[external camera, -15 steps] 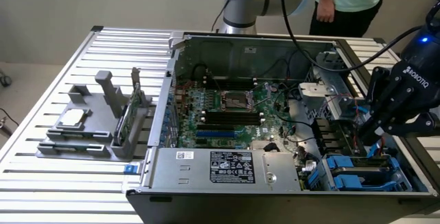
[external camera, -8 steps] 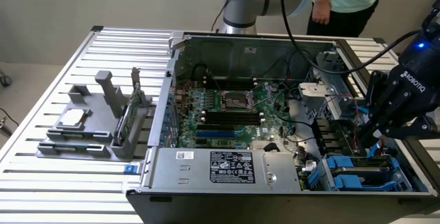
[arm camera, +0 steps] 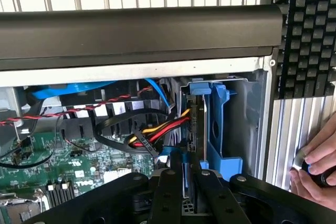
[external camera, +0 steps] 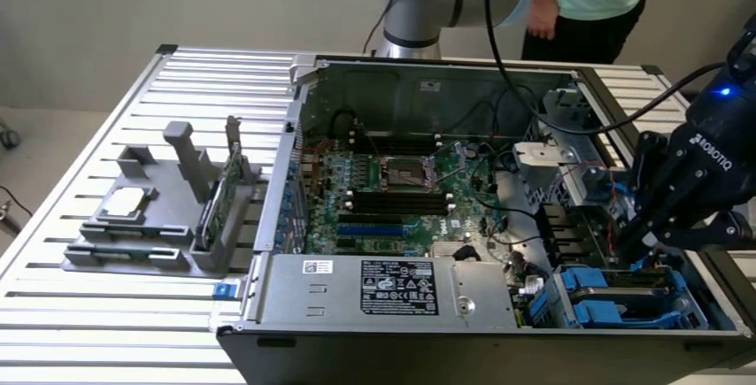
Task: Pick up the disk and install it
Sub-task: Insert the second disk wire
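The disk [arm camera: 192, 129] stands on edge, seen as a thin grey slab beside a blue plastic rail [arm camera: 216, 124], inside the drive bay at the corner of the open computer case [external camera: 296, 137]. My gripper [arm camera: 188, 195] is shut on the disk, one black finger pressed to each flat side. In the exterior view the gripper [external camera: 644, 257] reaches down into the case at the exterior view's right, just above the blue drive bays [external camera: 614, 301]. The disk itself is hidden there behind the gripper.
Red, yellow and black cables [arm camera: 157, 132] lie close beside the bay. The motherboard [external camera: 402, 190] and power supply [external camera: 390, 288] fill the case. A grey stand [external camera: 142, 226] holds a silver chip [external camera: 124, 201] and a green card [external camera: 225, 195]. A person's hand [arm camera: 317, 163] is near the case.
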You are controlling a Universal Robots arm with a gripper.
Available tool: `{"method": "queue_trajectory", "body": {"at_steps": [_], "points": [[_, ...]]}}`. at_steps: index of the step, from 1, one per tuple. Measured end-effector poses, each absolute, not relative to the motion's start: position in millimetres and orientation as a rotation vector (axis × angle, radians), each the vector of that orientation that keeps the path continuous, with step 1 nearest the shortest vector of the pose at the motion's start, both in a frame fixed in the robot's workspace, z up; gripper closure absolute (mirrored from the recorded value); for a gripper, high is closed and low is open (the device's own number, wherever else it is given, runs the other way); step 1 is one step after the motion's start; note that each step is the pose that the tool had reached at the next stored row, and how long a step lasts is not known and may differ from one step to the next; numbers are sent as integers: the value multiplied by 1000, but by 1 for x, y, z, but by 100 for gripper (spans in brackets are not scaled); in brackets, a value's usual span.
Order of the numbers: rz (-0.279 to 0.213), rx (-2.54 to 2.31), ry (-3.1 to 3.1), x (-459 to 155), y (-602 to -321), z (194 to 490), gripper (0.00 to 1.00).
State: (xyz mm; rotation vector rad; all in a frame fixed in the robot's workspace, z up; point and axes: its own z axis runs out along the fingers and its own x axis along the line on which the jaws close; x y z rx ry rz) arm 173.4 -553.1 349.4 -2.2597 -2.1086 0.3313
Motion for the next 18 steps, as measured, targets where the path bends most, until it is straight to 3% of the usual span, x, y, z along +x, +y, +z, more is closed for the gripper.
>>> {"method": "queue_trajectory", "body": {"at_steps": [18], "points": [[283,-2224,-2106,174,-565,341,84]]}}
